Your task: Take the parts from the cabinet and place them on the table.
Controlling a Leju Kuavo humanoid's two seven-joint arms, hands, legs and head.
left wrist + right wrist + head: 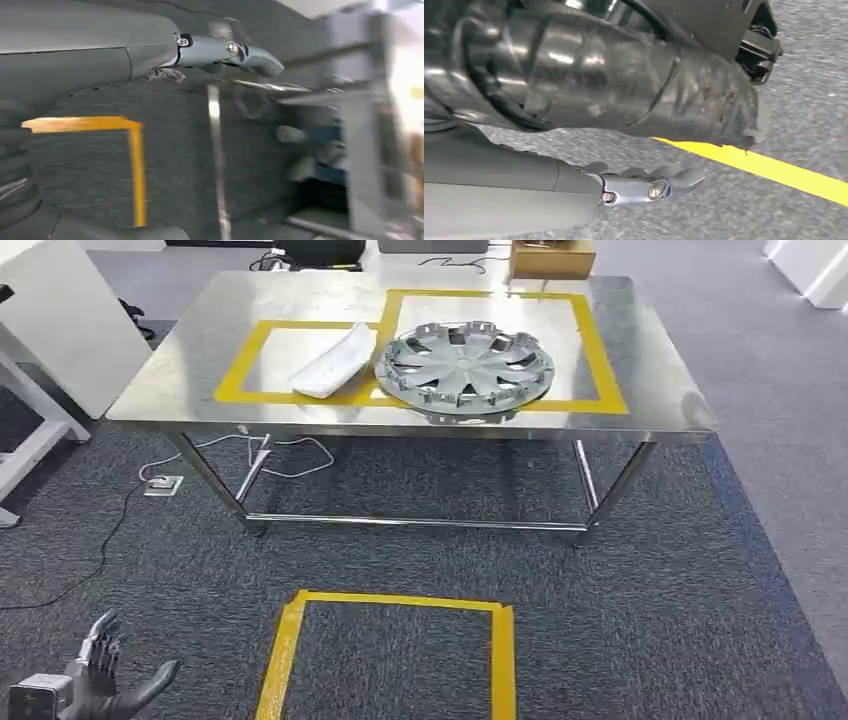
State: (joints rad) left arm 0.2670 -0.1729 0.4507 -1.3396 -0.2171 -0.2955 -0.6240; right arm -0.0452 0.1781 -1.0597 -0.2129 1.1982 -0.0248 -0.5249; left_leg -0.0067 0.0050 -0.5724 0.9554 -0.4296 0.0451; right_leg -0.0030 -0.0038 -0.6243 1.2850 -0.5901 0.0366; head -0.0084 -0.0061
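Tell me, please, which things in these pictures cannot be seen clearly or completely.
- Cabinet: the blurred shelving in the left wrist view may be it; motion blur hides what it holds.
- Right hand: its fingers are partly behind the thumb in the right wrist view.
- Left hand: cut by the bottom edge of the head view.
- Brown box: cut by the head view's top edge.
- White part: its shape is too small to tell.

hubcap [466, 370] beside white part [335, 362], steel table [660, 360]

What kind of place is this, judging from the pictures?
Probably an indoor robot test area in an office or lab: a stainless steel table marked with yellow tape, a taped square on grey carpet, and a wheel cover laid out as a sample part.
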